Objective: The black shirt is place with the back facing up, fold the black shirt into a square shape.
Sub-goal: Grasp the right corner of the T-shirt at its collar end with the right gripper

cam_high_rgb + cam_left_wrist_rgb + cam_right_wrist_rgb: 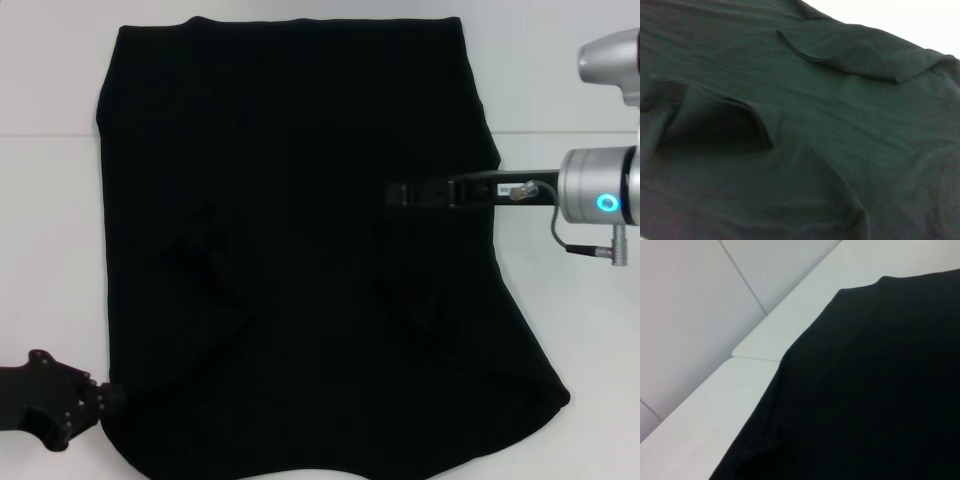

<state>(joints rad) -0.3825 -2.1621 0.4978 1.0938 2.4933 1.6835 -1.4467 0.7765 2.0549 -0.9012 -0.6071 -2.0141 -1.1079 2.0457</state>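
The black shirt (290,250) lies spread flat over most of the white table (50,230), plain side up, no lettering showing. Both sleeves look folded inward onto the body, leaving raised creases (735,120) in the left wrist view. My left gripper (105,397) is low at the shirt's near left corner, its tip at the cloth's edge. My right gripper (397,193) reaches in from the right and hovers over the shirt's right half, black against black. The right wrist view shows only the shirt's far part (880,390), bare table and pale wall.
Bare white table (725,405) borders the shirt on the left, right and far sides. A table seam (755,359) and a pale wall (690,300) lie beyond the far left edge. The shirt's neck end runs out of the head view.
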